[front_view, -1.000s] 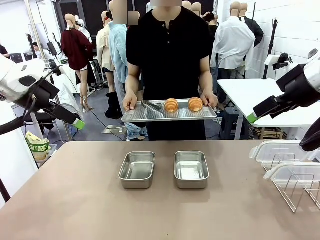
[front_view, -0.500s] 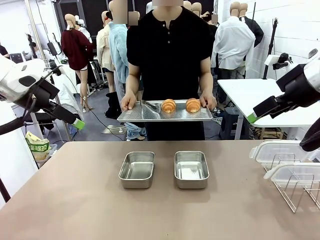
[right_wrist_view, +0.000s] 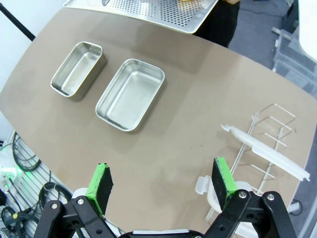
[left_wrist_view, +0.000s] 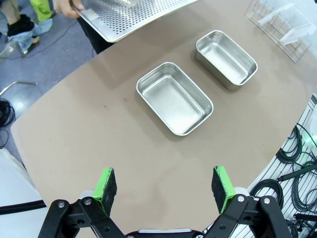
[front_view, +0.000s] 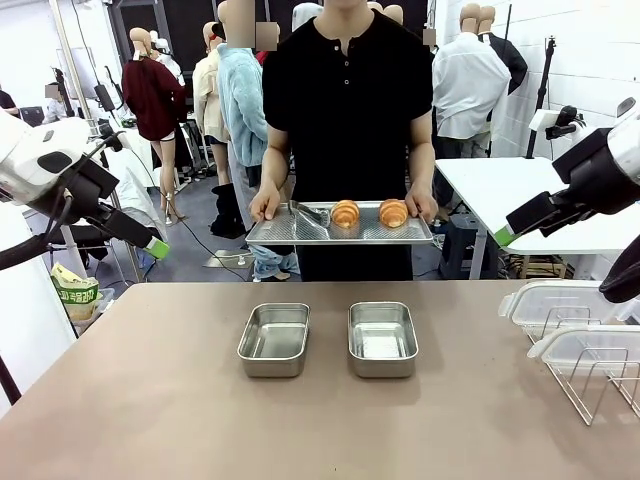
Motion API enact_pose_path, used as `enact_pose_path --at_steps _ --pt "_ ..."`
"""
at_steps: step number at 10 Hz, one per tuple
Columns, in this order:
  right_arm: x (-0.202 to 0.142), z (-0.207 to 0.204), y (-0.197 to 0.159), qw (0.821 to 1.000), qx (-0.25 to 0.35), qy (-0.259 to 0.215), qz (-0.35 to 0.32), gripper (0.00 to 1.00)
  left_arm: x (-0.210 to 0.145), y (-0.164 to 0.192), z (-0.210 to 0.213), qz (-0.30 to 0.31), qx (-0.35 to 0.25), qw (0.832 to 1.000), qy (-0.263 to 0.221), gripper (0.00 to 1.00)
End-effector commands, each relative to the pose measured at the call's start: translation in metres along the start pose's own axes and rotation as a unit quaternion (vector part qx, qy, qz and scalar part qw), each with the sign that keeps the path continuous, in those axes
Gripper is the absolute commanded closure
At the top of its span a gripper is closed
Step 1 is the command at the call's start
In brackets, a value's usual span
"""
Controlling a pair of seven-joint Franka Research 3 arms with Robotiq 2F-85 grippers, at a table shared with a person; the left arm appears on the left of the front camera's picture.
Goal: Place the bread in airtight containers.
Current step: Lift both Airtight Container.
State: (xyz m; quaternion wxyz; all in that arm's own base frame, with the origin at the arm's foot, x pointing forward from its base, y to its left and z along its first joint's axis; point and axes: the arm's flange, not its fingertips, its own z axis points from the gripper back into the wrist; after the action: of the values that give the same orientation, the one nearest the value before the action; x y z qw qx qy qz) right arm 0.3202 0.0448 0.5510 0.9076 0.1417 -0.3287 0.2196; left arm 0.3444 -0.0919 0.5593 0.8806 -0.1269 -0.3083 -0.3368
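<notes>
Two golden-brown croissants (front_view: 345, 213) (front_view: 393, 212) lie on a perforated metal tray (front_view: 290, 232) that a person holds in both hands beyond the table's far edge. Two open steel tins (front_view: 274, 339) (front_view: 382, 338) stand side by side mid-table, both empty. My left gripper (front_view: 156, 246) hangs raised off the table's left side, and my right gripper (front_view: 504, 237) is raised at the right. In the left wrist view my left gripper (left_wrist_view: 163, 183) is open high above the tins (left_wrist_view: 174, 97) (left_wrist_view: 226, 52). In the right wrist view my right gripper (right_wrist_view: 161, 179) is open above them (right_wrist_view: 77, 68) (right_wrist_view: 131, 93).
Metal tongs (front_view: 310, 213) rest on the tray beside the croissants. A wire rack (front_view: 600, 385) at the table's right edge carries two translucent lids (front_view: 560, 298) (front_view: 590, 348). The tray's edge (left_wrist_view: 133, 15) (right_wrist_view: 148, 10) reaches over the far side of the table.
The person has straightened up and shifted the tray slightly to the right. Neither arm has moved, and both grippers stay open.
</notes>
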Motion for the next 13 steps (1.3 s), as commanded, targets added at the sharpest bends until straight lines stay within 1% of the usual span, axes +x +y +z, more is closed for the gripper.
enact_pose_path --at_steps 1,3,4,5,6,7,8,10,11,12,13 --pt "0.0 0.0 0.0 1.0 0.005 -0.003 0.0 0.0 0.0 0.002 0.0 0.0 -0.007 1.0 -0.002 0.0" --pt "0.0 0.0 0.0 1.0 0.0 0.0 0.0 0.0 0.0 0.0 0.0 0.0 0.0 1.0 0.0 0.0" --pt "0.012 -0.019 0.007 0.999 -0.019 0.014 -0.026 0.0 0.009 -0.007 -0.014 0.018 0.003 1.0 0.017 0.0" --pt "0.022 -0.043 0.011 0.998 0.0 0.049 -0.05 0.0 0.017 -0.012 -0.033 0.046 0.007 0.998 0.043 0.0" --pt "0.037 -0.073 0.011 0.995 -0.027 0.065 -0.074 0.0 0.025 -0.015 -0.054 0.078 0.013 0.995 0.061 0.0" --pt "0.046 -0.1 0.013 0.991 -0.027 0.094 -0.088 0.0 0.031 -0.017 -0.069 0.105 0.009 0.991 0.077 0.0" --pt "0.051 -0.124 0.017 0.986 -0.027 0.129 -0.104 0.0 0.035 -0.019 -0.082 0.128 0.02 0.987 0.098 0.0" --pt "0.058 -0.172 0.013 0.973 -0.026 0.177 -0.143 0.0 0.038 -0.013 -0.115 0.168 0.053 0.975 0.138 0.0" --pt "0.055 -0.198 0.009 0.966 -0.045 0.199 -0.157 0.0 0.036 -0.009 -0.134 0.171 0.06 0.968 0.172 0.0" --pt "0.052 -0.215 0.012 0.964 -0.055 0.212 -0.15 0.0 0.032 -0.004 -0.149 0.178 0.076 0.96 0.204 0.0" --pt "0.048 -0.227 0.011 0.96 -0.075 0.22 -0.158 0.0 0.027 -0.001 -0.16 0.183 0.099 0.952 0.223 0.0"
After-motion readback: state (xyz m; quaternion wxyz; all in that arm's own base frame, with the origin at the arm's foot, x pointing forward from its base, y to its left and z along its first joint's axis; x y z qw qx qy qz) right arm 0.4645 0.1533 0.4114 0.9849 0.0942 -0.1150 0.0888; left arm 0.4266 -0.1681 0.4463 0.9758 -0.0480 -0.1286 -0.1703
